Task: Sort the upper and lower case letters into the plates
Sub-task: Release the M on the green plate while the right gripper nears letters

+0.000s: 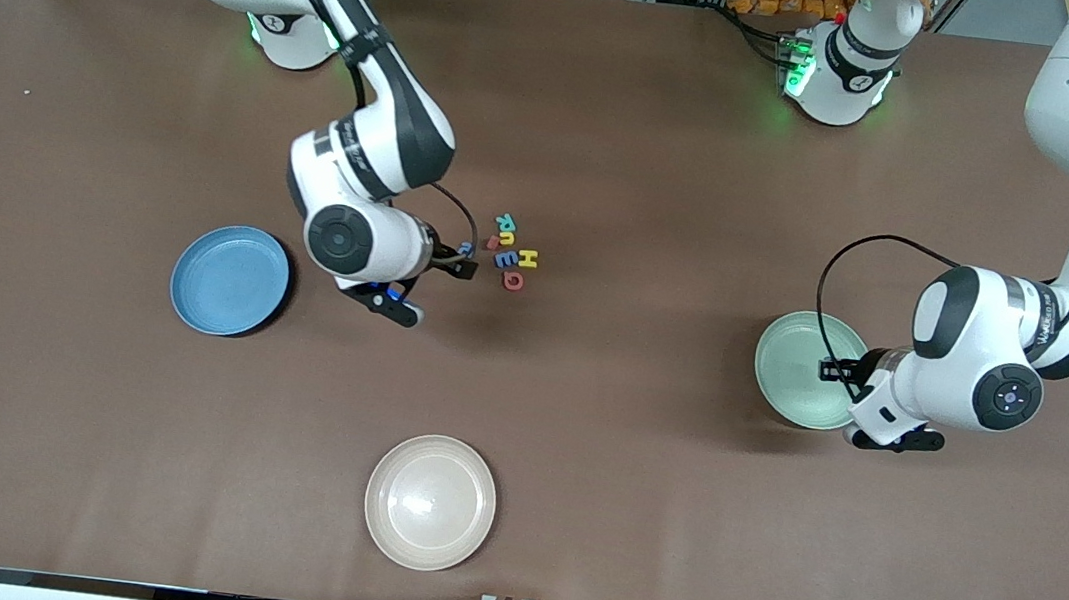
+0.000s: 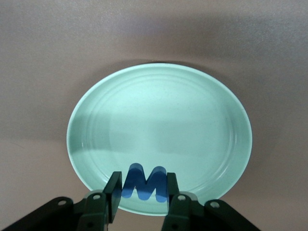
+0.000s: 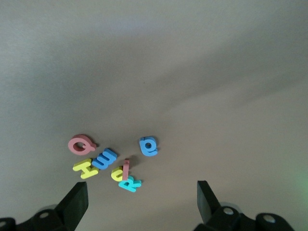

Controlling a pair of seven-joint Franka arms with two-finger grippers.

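Left gripper hangs over the mint green plate, at the edge nearest the left arm's end of the table. Its fingers are clamped on a blue letter M, held upright between the pads. Plate otherwise bare.

Right gripper is up over the brown table, just beside the letter cluster, fingers spread wide, nothing between them.

Loose letters sit bunched mid-table, between the two task plates (closer to the blue one): red Q, yellow H, blue lowercase m, a small yellow letter with a slim red piece leaning on it, teal R. A blue lowercase letter lies slightly apart from the rest.

Light blue plate lies toward the right arm's end, nothing in it. Cream plate sits nearest the front camera.
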